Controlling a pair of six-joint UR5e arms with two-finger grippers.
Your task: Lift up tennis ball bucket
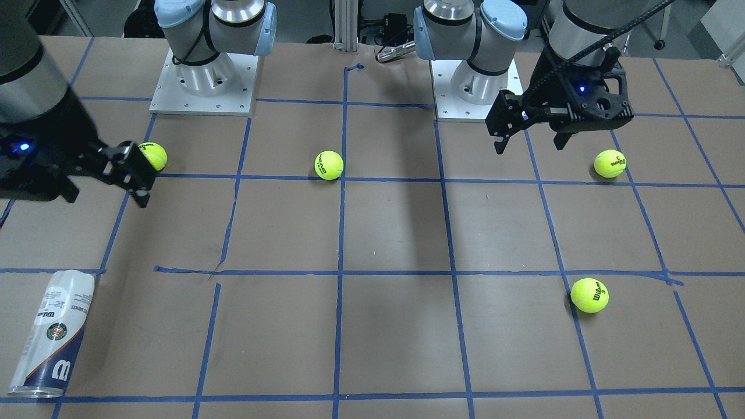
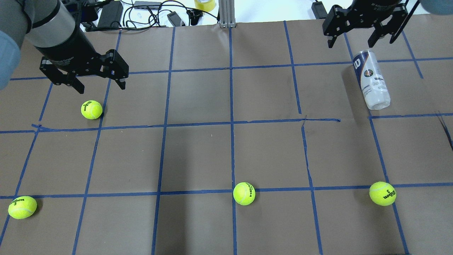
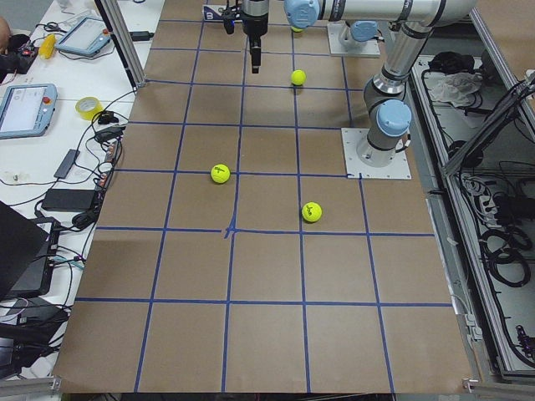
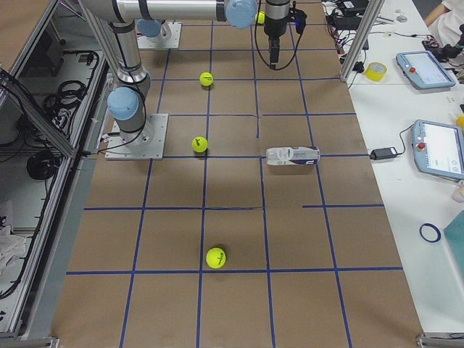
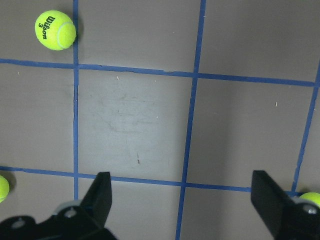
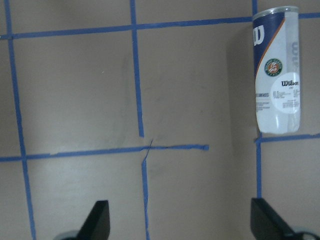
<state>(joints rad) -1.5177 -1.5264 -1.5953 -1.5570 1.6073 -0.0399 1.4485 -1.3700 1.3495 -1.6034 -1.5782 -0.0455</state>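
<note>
The tennis ball bucket is a clear tube with a white and navy Wilson label. It lies on its side on the brown table, at the far right in the overhead view. It also shows in the front view, the right side view and the right wrist view. My right gripper is open and empty. It hangs above the table off to the side of the tube, nearer its white end, and is apart from it. My left gripper is open and empty over the far left.
Several yellow-green tennis balls lie loose: one just below my left gripper, one near left, one near centre, one near right. Blue tape lines grid the table. Cables and a tape roll lie past the far edge.
</note>
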